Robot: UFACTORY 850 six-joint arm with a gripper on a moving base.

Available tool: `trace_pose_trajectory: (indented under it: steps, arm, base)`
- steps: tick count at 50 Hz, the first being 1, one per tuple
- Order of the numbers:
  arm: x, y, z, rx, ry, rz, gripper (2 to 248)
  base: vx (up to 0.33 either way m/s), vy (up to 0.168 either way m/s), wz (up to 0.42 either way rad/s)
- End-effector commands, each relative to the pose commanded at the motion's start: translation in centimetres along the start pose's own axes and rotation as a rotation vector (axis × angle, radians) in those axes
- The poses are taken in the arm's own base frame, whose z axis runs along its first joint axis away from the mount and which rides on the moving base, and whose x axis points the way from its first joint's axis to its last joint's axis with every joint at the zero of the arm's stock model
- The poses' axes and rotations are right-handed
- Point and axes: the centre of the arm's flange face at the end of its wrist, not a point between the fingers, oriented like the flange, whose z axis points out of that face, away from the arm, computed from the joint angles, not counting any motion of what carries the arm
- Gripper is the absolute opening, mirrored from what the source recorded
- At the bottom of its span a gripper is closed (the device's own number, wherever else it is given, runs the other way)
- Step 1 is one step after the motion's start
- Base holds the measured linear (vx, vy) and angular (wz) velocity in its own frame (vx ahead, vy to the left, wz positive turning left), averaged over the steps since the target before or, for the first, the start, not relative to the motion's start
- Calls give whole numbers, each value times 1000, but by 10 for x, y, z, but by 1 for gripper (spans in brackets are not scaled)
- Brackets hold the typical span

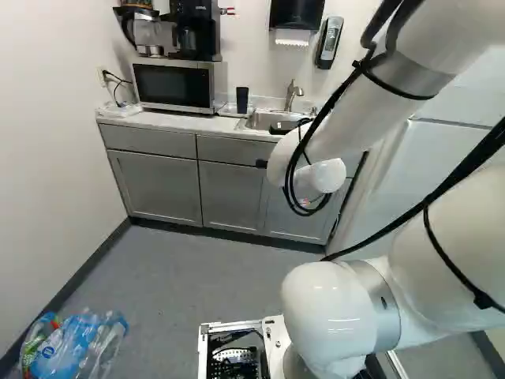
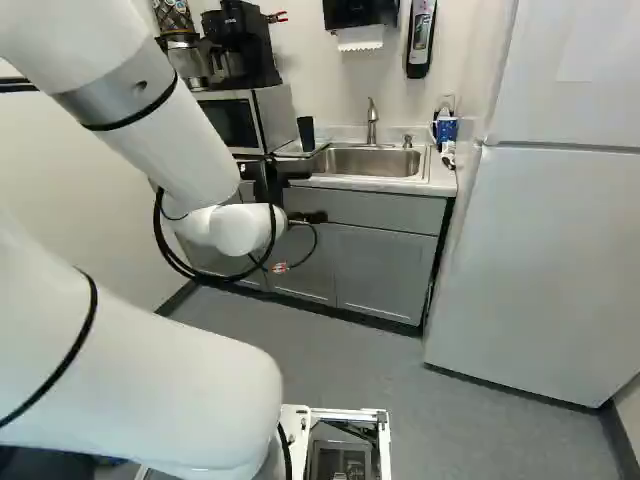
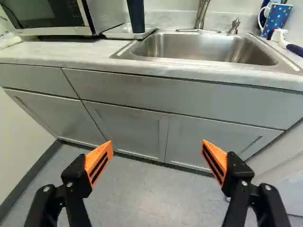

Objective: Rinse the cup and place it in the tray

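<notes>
In the right base view, the claw [image 2: 312,196] hangs before the counter [image 2: 370,184], with the sink [image 2: 372,161] beyond it. In the left base view, the dark cup [image 1: 242,99] is beyond the claw, near the microwave [image 1: 172,85]. In the wrist view, the claw [image 3: 157,142] is released, its two fingers spread wide. Ahead of it, the dark cup stands upright on the tray [image 3: 113,33], between microwave and sink; a dotted mug [image 3: 277,19] is across the sink.
</notes>
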Motion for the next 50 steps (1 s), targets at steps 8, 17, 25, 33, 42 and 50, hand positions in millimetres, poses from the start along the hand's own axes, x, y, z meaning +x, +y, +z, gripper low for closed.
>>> trace_pose_trajectory:
  steps: [8,17,25,33,42,50]
  arm:
    - [-13,-2,-5,5,24,-2,247]
    - [-25,-4,-10,10,47,-5,247]
    - [-34,-5,-15,13,64,-7,247]
    - [-42,-6,-18,16,79,-8,247]
    - [-48,-6,-22,18,92,-9,247]
    - [-52,-7,-24,20,100,-10,247]
  base:
    - [0,0,0]
    - [0,0,0]
    - [0,0,0]
    - [0,0,0]
    - [0,0,0]
    - [0,0,0]
